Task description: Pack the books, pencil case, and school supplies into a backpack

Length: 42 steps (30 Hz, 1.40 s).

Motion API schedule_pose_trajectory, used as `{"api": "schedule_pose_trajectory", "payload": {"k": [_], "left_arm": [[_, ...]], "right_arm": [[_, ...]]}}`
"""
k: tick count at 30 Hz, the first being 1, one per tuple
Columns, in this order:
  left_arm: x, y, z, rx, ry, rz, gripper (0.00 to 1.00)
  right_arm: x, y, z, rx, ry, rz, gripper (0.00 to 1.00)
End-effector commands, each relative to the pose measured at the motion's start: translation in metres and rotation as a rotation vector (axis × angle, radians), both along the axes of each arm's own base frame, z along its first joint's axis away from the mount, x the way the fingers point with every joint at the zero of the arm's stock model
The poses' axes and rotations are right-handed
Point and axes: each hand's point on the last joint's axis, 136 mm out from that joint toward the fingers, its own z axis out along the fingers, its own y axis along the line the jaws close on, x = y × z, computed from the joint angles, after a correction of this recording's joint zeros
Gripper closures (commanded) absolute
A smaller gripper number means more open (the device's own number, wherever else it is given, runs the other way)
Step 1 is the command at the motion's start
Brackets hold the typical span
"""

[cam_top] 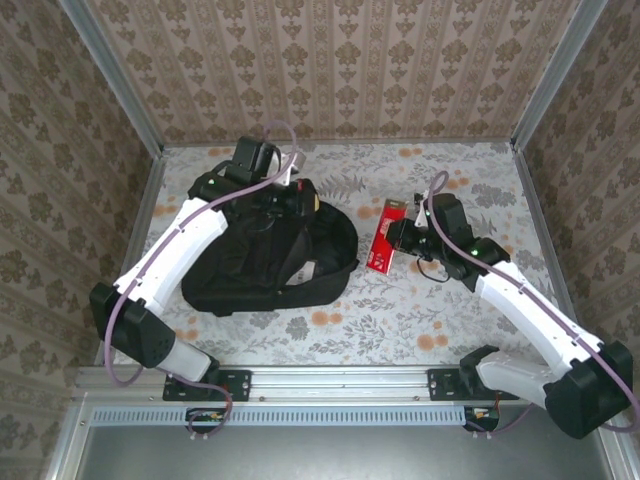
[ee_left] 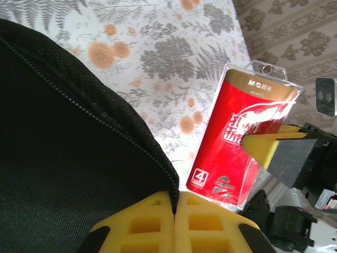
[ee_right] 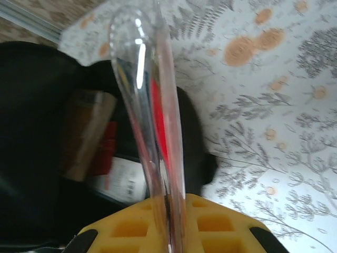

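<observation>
**mo_k:** Two grips worried me here. From the top camera, the left gripper [cam_top: 272, 197] was pinched shut on the upper rim of the big black soft fabric backpack [cam_top: 250, 270], which lay on the floral-patterned table [cam_top: 400, 320]. The right gripper [cam_top: 398, 237] was clamped on a flat red pack in a clear plastic blister shell [cam_top: 383, 240], held just beside the backpack's right side and not over the opening yet.

**tinkerdan:** Yeah, and on the left wrist cam the yellow fingertips [ee_left: 158, 226] were pressed together with only the zip edge between them. That looked like a thin bite to me. If the fabric slid out, the mouth would've flopped shut right as the red pack came in.

**mo_k:** In the same view, the right gripper's yellow pad [ee_left: 263, 145] sat on one side edge of the red pack, not the middle. I reckoned any bump could've swung it round in the grip.

**tinkerdan:** The right wrist cam showed the shell edge-on, running away from the closed yellow fingers toward the open backpack. A blurry orange-brown book [ee_right: 87, 132] was already inside. That plastic looked slick and bendy, so the leading corner could've snagged on the rim or the book and twisted loose. I couldn't tell how wide the opening was.
</observation>
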Motion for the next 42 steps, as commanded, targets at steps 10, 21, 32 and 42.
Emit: {"api": "schedule_pose_trajectory", "payload": {"k": [10,21,32,42], "left_arm": [[-0.031,-0.031,0.062,-0.213,0.008,-0.143,0.97],[-0.042,-0.025,0.084,-0.266,-0.014,-0.152,0.96],[-0.045,-0.016,0.098,-0.295,-0.036,-0.152,0.95],[-0.041,-0.007,0.095,-0.300,-0.026,-0.131,0.95]], "right_arm": [[0.000,0.071,0.049,0.385,0.016,0.163,0.95],[0.012,0.141,-0.003,0.372,0.190,0.237,0.95],[0.039,0.186,-0.037,0.454,0.277,0.276,0.92],[0.059,0.210,-0.066,0.408,0.313,0.222,0.50]]}}
